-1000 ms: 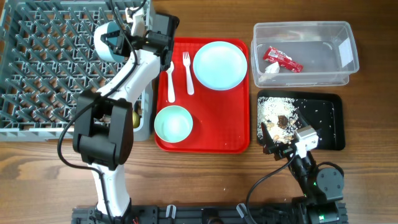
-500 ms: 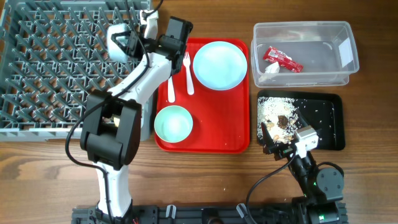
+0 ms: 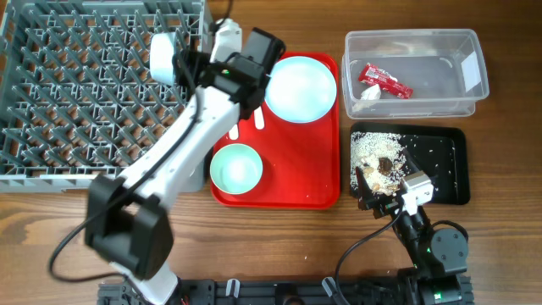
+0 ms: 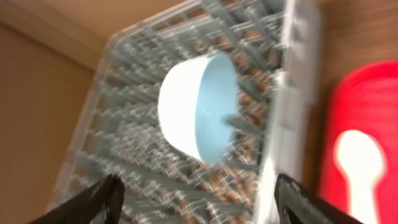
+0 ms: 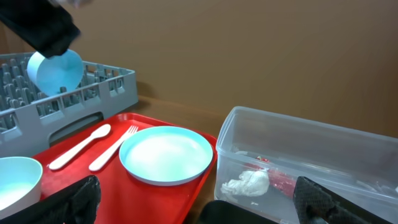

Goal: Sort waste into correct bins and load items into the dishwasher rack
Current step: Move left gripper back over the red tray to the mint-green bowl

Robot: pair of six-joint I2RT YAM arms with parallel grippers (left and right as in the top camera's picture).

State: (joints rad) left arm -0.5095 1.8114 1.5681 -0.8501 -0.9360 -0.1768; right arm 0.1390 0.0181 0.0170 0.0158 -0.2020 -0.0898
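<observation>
A small pale blue bowl (image 4: 199, 106) stands on its side among the pegs of the grey dishwasher rack (image 3: 85, 93), near the rack's right wall. My left gripper (image 4: 202, 202) is open just short of it, with nothing between its fingers; from above it (image 3: 196, 63) hangs over the rack's right edge. The pale blue plate (image 3: 299, 88) and a blue-green bowl (image 3: 235, 167) lie on the red tray (image 3: 288, 191). The white spoon (image 5: 81, 146) and fork (image 5: 112, 148) lie beside the plate. My right gripper (image 5: 199, 205) is open and empty, raised at the front.
The clear tub (image 3: 415, 38) holds a red wrapper (image 3: 385, 81) and a white crumpled scrap (image 3: 370, 93). The black tray (image 3: 449, 161) carries rice grains (image 3: 370, 151) and brown bits. My left arm crosses above the tray's left edge, hiding part of the spoon.
My left gripper has opened and let go of the small bowl, which now rests in the rack. The gripper has drawn back to the right, towards the red tray. The right arm has not moved.
</observation>
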